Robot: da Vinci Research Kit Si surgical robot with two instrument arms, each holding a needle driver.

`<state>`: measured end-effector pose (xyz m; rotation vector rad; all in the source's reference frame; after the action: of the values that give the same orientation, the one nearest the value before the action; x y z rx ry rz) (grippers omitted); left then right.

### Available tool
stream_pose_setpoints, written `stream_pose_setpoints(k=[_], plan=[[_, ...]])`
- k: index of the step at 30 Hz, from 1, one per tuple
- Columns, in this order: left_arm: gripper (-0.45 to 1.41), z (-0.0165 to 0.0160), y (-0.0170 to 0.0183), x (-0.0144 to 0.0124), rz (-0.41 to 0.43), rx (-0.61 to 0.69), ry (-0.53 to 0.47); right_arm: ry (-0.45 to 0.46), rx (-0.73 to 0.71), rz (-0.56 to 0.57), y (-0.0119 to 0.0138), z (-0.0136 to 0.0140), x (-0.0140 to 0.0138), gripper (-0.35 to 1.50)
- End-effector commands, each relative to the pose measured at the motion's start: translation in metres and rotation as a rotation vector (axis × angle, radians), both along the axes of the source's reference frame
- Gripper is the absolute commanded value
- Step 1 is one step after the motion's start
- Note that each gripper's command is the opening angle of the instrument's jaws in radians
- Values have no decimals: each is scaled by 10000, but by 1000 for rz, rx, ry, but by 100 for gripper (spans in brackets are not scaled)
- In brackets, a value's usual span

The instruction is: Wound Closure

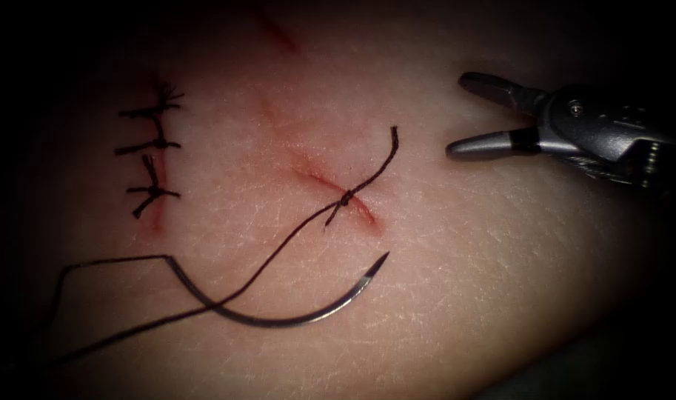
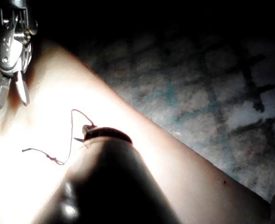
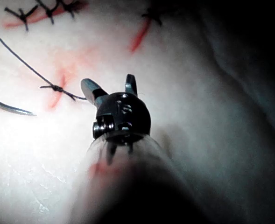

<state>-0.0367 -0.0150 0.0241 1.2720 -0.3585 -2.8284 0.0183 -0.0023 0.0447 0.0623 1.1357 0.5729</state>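
Right arm's tool [image 1: 456, 117]: jaws spread wide, nothing between them, poised above the tissue [image 1: 500, 281] to the right of the cut [image 1: 338, 194], apart from every thread; seen from behind in the right wrist view [image 3: 110, 87], both jaw tips splayed, and again in the left wrist view [image 2: 11, 95], jaws parted over the pale surface. Left arm's tool: dark shaft seen from close in its own wrist view, jaw state not discernible. Cut: short, reddish, slanting, near the middle of the tissue, crossed by one knotted stitch [image 1: 346, 198]. Thread [image 1: 263, 268]: a short free tail rising up and right from the knot toward the open jaws without touching them; a long strand running down and left from the knot, crossing over the needle, off toward the tissue's lower left edge. Needle [image 1: 293, 320]: curved, lying flat and free on the tissue below the cut, held by nothing, not in the tissue, point up and right, swaged end to the left with thread trailing on. Finished stitches [image 1: 151, 148]: three knotted ones in a row near the tissue's upper left, over an older cut. Another cut [image 1: 278, 33]: a faint red streak near the tissue's upper edge.
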Motion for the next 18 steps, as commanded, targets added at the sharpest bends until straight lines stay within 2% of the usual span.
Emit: stream_pose_setpoints(k=[1,3,4,6,10,11,18], plan=[[-45,3,15,-17,10,-9,0,-15,-17,13,-6,-8,1,140],[-45,4,25,-26,14,-15,4,-12,-27,14,-15,-14,4,133],[-45,7,36,-36,15,-18,1,3,-42,23,-22,-17,11,116],[-45,12,45,-45,16,-25,0,34,-59,40,-30,-18,22,98],[-45,32,69,-58,23,-28,-4,64,-115,57,-45,-9,65,15],[-45,39,76,-59,26,-29,-12,76,-135,54,-49,-5,82,-35],[-45,61,100,-66,33,-20,-9,115,-178,-2,-66,15,147,-35]])
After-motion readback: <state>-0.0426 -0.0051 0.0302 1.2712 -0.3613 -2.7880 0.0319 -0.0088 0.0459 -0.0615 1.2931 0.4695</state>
